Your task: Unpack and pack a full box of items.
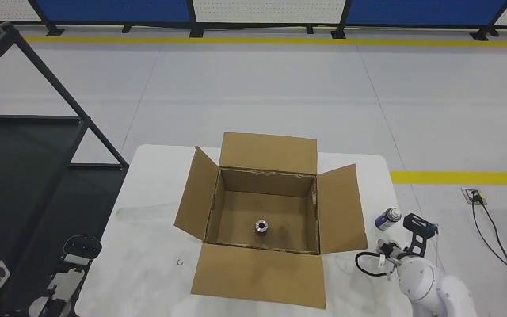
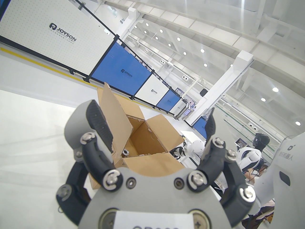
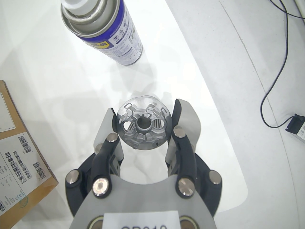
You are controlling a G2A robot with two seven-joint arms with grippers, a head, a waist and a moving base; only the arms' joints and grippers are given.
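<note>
Right end effector (image 3: 144, 108) is opening around a round metal hub (image 3: 143, 127), fingers on both sides of its rim; it sits low over the table (image 3: 62, 84), right of the box (image 1: 261, 210); can't tell if the hub touches the surface.

Risks: the rim looks smooth, so a loose pinch could let the hub slip; if it lands on edge it may roll off the table's curved right edge, which is near; upright spray can (image 3: 104, 24) stands just ahead of the fingers; it's tall and narrow, so a forward sweep would likely topple it; box flap (image 3: 21, 144) juts out beside the end effector; a low path into the box could snag it, so lift first.

Room: bare table between can and flap; box is nearly empty, with one more hub (image 1: 262, 227) on its floor; left end effector (image 2: 152, 110) is spread wide, holding nothing, at the table's left side, well apart from the box.
</note>
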